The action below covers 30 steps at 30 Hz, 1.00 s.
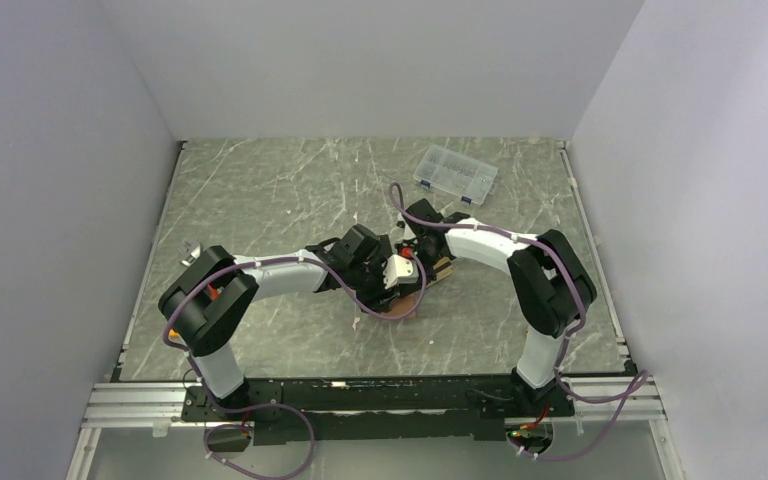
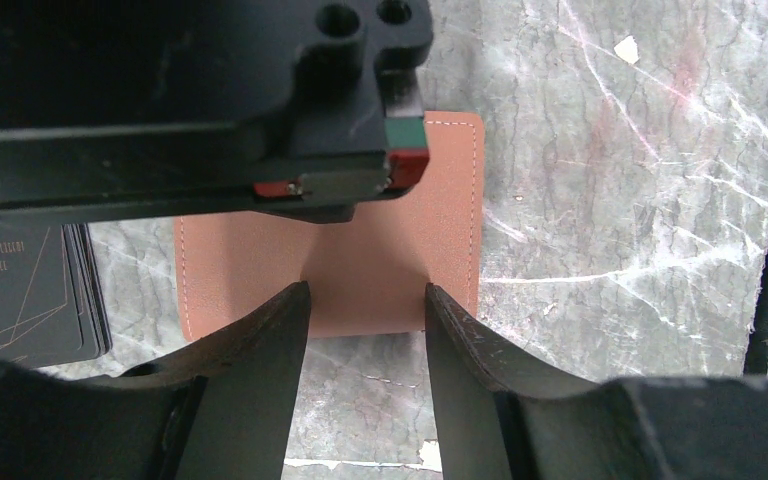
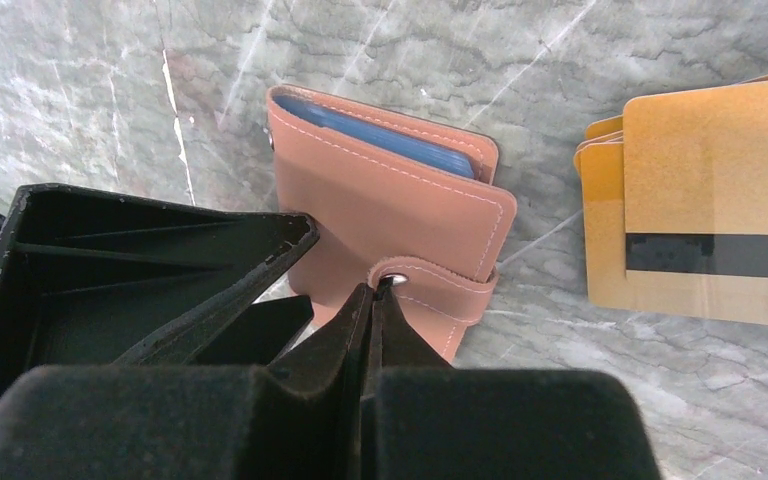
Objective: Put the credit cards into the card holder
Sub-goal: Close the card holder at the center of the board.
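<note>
The card holder (image 3: 380, 200), tan-brown leather, lies folded shut on the marble table, blue inner pockets showing at its far edge. Its strap wraps round to a snap stud (image 3: 392, 279). My right gripper (image 3: 380, 285) is shut, its tips touching the strap end at the stud. My left gripper (image 2: 367, 290) is open, its fingers straddling the near edge of the card holder (image 2: 360, 260) with nothing gripped. Orange-gold credit cards (image 3: 710, 190) with a black stripe lie stacked to the holder's right. From above, both grippers meet over the card holder (image 1: 402, 306).
A stack of dark printed cards (image 2: 20, 290) lies behind the holder. A clear plastic compartment box (image 1: 454, 174) sits at the back right. White walls close the table on three sides. A small metal piece (image 1: 190, 249) is at the left edge.
</note>
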### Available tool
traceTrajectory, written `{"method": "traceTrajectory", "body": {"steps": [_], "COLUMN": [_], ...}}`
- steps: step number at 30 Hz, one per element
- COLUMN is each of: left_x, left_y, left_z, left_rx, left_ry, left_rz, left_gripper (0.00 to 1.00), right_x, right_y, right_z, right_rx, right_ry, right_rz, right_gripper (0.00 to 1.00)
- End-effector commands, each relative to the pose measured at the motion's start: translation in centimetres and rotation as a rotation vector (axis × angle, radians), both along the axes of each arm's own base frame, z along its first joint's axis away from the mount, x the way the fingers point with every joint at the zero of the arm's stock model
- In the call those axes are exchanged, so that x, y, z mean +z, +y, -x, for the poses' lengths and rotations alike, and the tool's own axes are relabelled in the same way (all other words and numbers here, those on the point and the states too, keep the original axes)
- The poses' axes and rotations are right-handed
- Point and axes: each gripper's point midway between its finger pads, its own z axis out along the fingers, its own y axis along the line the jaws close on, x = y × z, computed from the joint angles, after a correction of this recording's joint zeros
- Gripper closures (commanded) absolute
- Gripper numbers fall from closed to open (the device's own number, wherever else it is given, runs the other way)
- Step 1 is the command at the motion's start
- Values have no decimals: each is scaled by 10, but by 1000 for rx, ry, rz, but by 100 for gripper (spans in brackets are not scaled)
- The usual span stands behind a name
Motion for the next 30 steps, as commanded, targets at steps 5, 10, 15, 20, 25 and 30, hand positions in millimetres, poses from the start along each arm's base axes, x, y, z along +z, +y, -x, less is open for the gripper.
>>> {"method": "traceTrajectory", "body": {"steps": [5, 10, 15, 20, 25, 30], "left_x": [-6, -8, -7, -5, -4, -7], "left_y": [8, 9, 10, 12, 13, 17], "left_z": [3, 4, 2, 0, -3, -5], "left_rx": [0, 1, 8, 21, 31, 41], "left_ry": [4, 9, 13, 19, 21, 17], "left_rz": [-43, -47, -45, -42, -43, -52], "left_gripper": [48, 48, 48, 49, 49, 49], "right_x": [-40, -48, -51, -56, -65, -79], "right_y": [-22, -32, -45, -56, -56, -68], "right_z": [32, 37, 34, 41, 54, 63], "right_rx": [-13, -47, -116, -163, -180, -241], "right_ry": [103, 119, 129, 152, 189, 225], "right_rz": [123, 150, 145, 127, 77, 55], "right_gripper": [100, 100, 100, 100, 100, 100]}}
